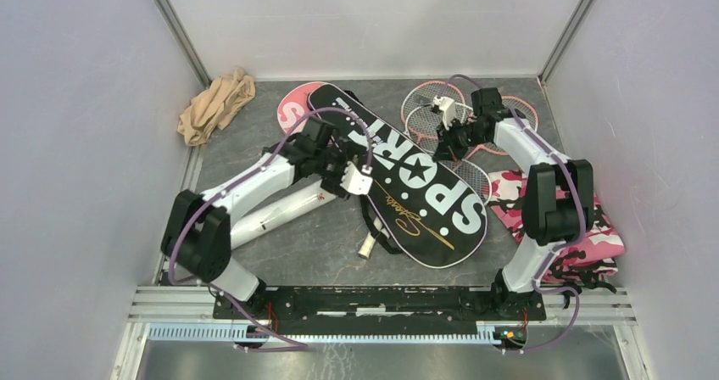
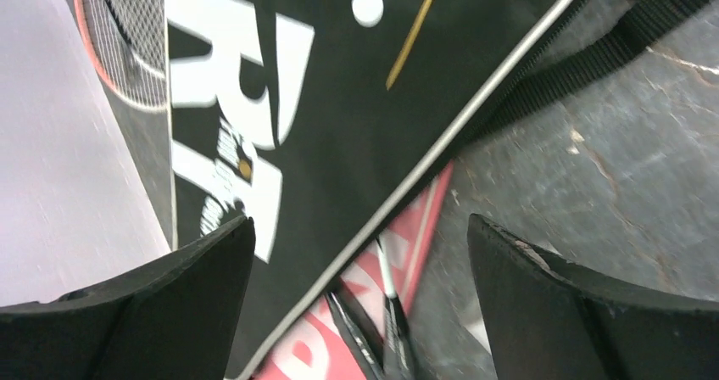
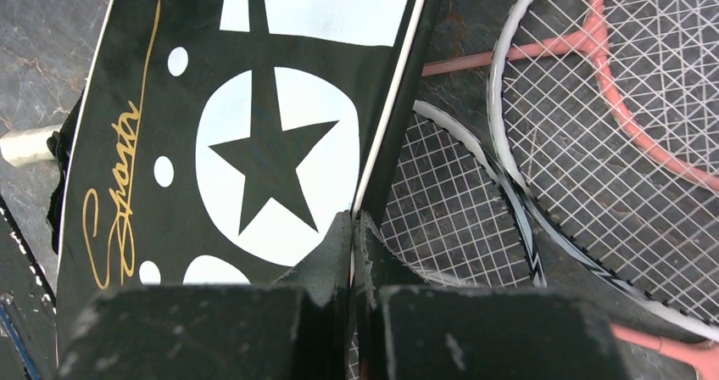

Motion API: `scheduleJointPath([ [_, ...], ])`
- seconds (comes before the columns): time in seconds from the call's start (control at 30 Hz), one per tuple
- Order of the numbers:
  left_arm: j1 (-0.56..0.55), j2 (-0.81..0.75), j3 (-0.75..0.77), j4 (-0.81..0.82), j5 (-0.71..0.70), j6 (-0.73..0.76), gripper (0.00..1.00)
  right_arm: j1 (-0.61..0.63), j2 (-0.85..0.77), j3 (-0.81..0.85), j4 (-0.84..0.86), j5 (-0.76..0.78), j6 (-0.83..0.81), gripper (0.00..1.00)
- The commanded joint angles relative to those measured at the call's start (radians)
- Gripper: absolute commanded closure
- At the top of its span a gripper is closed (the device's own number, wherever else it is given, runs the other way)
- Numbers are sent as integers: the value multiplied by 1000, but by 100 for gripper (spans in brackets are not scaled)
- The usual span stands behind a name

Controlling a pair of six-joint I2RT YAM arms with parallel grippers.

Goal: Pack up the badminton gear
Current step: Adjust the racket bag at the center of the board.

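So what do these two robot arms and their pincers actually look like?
Both the left arm and right arm are white tubes joined by chunky black joints, each trailed by a looping purple cable. The left gripper and right gripper have black, wedge-shaped, scuffed fingers.

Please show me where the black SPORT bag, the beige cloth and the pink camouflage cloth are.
black SPORT bag point(image 1: 417, 173): top external view, on the star print at its middle.
beige cloth point(image 1: 216, 104): top external view, middle of the crumpled heap.
pink camouflage cloth point(image 1: 507, 198): top external view, its bare left part.
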State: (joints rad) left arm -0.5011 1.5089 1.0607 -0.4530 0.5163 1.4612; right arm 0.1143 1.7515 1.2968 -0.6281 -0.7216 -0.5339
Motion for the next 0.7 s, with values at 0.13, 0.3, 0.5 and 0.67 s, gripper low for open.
scheduleJointPath([
  [0.13,-120,190,165,-87,-134,219,8,-3,78,120,-119,-38,-63,100],
  [0.3,-133,247,191,-131,-179,305,11,-4,79,116,-125,-27,-65,96],
  [0.5,-134,289,236,-187,-167,349,15,-6,71,117,-128,-16,-59,90],
  [0.67,-134,315,258,-198,-171,354,33,-5,67,126,-131,-13,-59,76],
])
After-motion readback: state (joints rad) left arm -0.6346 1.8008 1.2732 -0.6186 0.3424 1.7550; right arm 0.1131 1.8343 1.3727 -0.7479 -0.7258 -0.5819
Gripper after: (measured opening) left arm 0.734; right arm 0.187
